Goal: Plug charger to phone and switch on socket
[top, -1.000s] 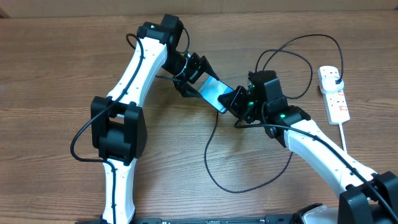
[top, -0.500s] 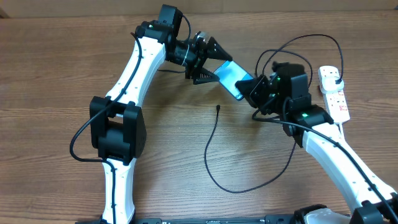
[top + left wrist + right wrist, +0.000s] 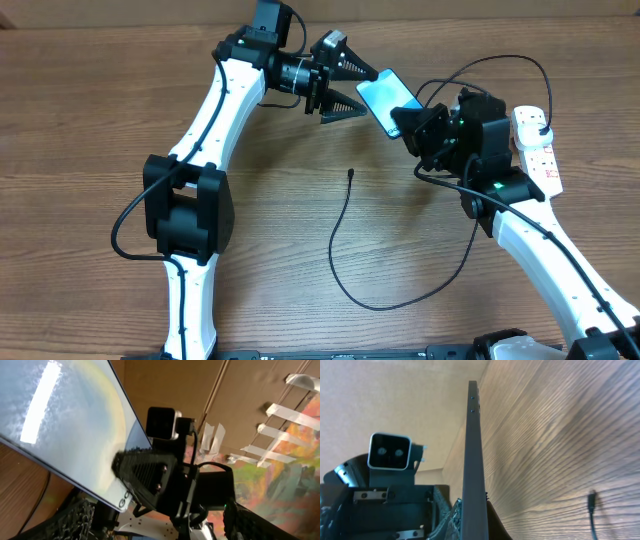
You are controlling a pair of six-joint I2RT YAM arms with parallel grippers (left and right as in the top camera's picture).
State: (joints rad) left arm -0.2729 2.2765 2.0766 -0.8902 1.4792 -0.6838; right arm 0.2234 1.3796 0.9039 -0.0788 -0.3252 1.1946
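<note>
The phone (image 3: pixel 382 98), its screen lit blue, is lifted off the table and tilted. My right gripper (image 3: pixel 410 122) is shut on its lower end, and in the right wrist view the phone (image 3: pixel 472 450) stands edge-on between the closed fingers (image 3: pixel 451 520). My left gripper (image 3: pixel 368 91) is open, its fingers spread on either side of the phone's far end without touching it. The charger (image 3: pixel 335 240) loops across the table, its connector tip (image 3: pixel 352 173) lying free. The same tip (image 3: pixel 591 502) shows in the right wrist view. The white socket (image 3: pixel 541 165) lies at the far right.
The charger's white plug (image 3: pixel 541 123) sits in the socket's top outlet. A thick white cord (image 3: pixel 553 222) runs from the socket toward the front. More black cable (image 3: pixel 480 70) arcs behind the right arm. The table (image 3: pixel 80 120) is brown wood.
My left gripper has opened and let go of the phone. The right gripper has carried the phone up and toward the back right. The connector tip now lies uncovered on the table.
</note>
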